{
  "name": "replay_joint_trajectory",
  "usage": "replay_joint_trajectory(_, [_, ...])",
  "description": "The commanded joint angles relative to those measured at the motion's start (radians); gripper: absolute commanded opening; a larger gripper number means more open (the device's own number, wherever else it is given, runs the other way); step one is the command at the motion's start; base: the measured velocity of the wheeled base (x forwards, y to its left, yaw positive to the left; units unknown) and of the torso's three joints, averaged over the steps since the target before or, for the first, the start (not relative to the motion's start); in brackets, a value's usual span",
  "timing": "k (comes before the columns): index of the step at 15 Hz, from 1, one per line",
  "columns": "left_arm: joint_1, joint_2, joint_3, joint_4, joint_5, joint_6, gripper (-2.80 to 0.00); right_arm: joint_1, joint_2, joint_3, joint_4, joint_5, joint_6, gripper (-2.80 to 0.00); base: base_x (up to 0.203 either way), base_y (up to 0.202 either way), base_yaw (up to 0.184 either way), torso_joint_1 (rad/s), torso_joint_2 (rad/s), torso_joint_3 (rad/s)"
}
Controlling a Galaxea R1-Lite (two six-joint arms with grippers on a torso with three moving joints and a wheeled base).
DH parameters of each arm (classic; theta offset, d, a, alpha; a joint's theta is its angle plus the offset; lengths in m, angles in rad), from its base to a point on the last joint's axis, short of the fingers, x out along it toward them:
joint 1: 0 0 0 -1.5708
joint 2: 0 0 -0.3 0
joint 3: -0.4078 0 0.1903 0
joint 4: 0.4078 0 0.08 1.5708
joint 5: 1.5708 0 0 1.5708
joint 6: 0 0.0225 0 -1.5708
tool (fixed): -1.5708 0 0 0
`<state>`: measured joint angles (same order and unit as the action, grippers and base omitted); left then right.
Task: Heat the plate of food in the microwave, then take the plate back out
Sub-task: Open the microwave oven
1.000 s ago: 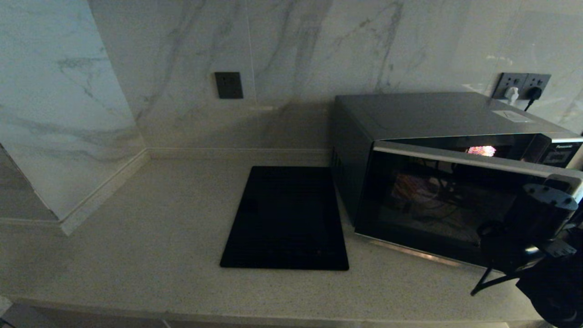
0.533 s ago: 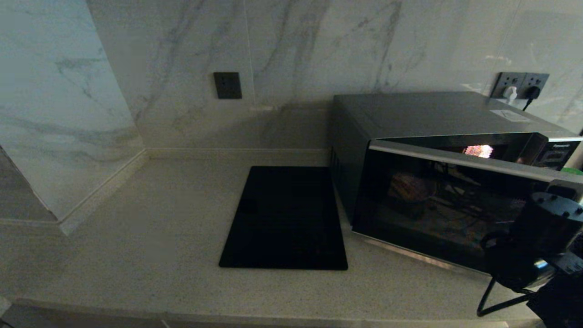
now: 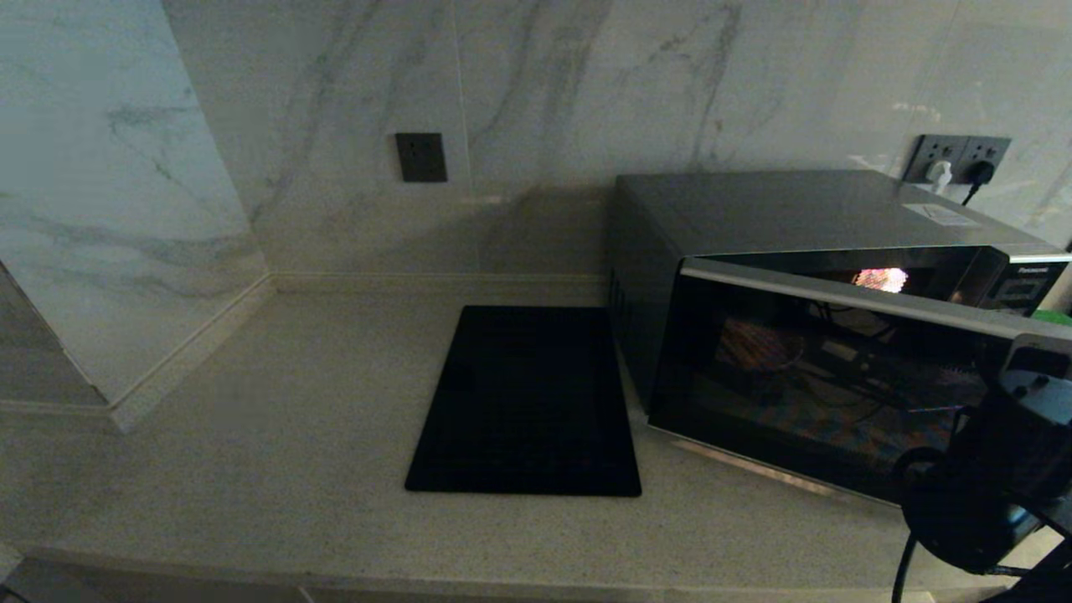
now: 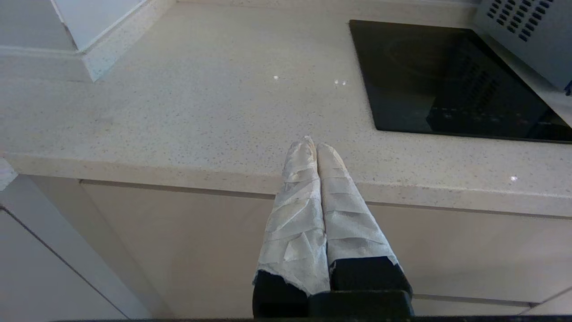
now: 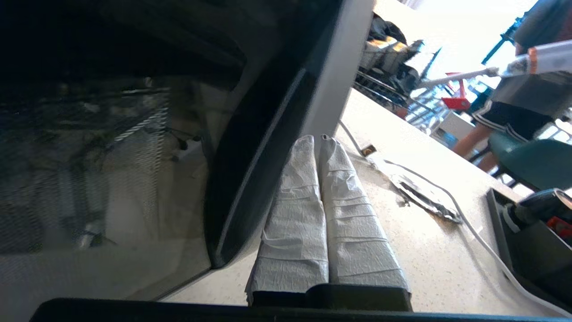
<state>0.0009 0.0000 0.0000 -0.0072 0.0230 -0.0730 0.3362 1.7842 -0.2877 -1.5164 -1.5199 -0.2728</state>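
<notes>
The dark grey microwave [image 3: 796, 209] stands at the counter's right, its black glass door [image 3: 804, 377] swung partly out from the left hinge. A small bright pinkish patch [image 3: 883, 278] shows in the gap above the door; I cannot tell whether it is the plate of food. My right gripper [image 5: 318, 139] is shut with nothing in it, its wrapped fingers [image 5: 344, 210] lying along the door's free edge [image 5: 268, 147]. In the head view only its black wrist [image 3: 988, 469] shows, at the door's right end. My left gripper [image 4: 313, 145] is shut and parked at the counter's front edge.
A flat black slab [image 3: 528, 402] lies on the counter [image 3: 293, 452] left of the microwave. A green edge [image 3: 1055, 316] peeks out past the door's right end. Right of the microwave lie a white cable [image 5: 469, 228] and a crumpled foil piece [image 5: 420, 192]. Wall sockets [image 3: 959, 159] sit behind.
The door's free edge has swung further out toward me. My right wrist has moved toward me with it.
</notes>
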Motion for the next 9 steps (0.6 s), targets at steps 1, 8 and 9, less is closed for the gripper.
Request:
replay_joint_trajectory(1, [0.001, 0.001, 0.0, 0.0, 0.0, -0.001, -2.8, 0.001, 0.001, -0.002, -0.008, -0.01, -0.002, -2.8, 0.0, 0.0, 0.0, 0.0, 0.0, 0.0])
replay_joint_trajectory(8, [0.001, 0.001, 0.0, 0.0, 0.0, -0.001, -2.8, 0.035, -0.184, -0.065, -0.004, -0.01, -0.097, -2.8, 0.0, 0.0, 0.0, 0.0, 0.0, 0.0])
replay_joint_trajectory(9, [0.001, 0.002, 0.0, 0.0, 0.0, -0.001, -2.8, 0.035, -0.237, -0.112, -0.002, -0.01, -0.175, -2.8, 0.0, 0.0, 0.0, 0.0, 0.0, 0.0])
